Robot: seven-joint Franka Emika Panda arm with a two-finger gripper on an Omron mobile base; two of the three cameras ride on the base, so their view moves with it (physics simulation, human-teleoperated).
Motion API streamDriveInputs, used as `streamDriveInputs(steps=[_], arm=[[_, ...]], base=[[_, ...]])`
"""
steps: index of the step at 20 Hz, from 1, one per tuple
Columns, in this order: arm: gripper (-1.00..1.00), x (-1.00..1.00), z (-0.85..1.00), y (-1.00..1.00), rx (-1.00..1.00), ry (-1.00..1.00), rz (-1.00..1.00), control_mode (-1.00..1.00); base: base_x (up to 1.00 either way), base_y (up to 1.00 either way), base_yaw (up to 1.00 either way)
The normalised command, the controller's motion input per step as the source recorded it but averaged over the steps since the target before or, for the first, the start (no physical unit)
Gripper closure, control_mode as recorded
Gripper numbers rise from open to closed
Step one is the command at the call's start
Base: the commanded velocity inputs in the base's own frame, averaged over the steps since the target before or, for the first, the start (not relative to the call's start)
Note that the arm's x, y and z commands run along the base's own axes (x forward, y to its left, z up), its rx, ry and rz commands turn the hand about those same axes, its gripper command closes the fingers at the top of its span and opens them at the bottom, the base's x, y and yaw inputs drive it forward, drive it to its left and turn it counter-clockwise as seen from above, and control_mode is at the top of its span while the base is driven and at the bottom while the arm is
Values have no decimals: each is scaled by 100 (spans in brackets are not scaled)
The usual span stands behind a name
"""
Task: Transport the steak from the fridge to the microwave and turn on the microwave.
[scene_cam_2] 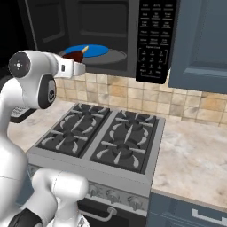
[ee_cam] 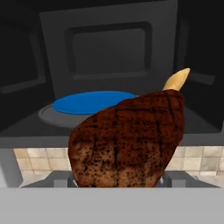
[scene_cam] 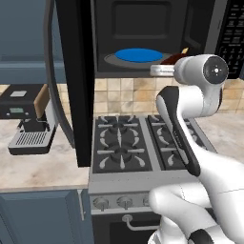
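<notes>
Steak at the microwave mouth, not yet inside

Open microwave [scene_cam_2: 111,26] above the stove [scene_cam: 138,143], door swung left; blue plate [scene_cam: 139,55] on the turntable; pincer [scene_cam_2: 79,62] grasping the steak [ee_cam: 129,140] just before the opening, near the plate's edge. Likely risks: released too early, meat dropping onto the burners; bone tip catching the frame. Fingertips hidden behind the meat, contact hard to make out; button panel cut off

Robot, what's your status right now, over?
Claw closed on the reddish-brown steak with pale bone tip. Steak at the open black microwave, short of its round blue plate. Path clear.
</notes>
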Motion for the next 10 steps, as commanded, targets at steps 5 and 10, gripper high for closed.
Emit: streamDriveInputs(steps=[5, 10], arm=[[100, 35, 4, 2, 0, 3, 0, -100], [100, 41, 10, 0, 0, 5, 0, -100]], base=[[0, 0, 0], [0, 0, 0]])
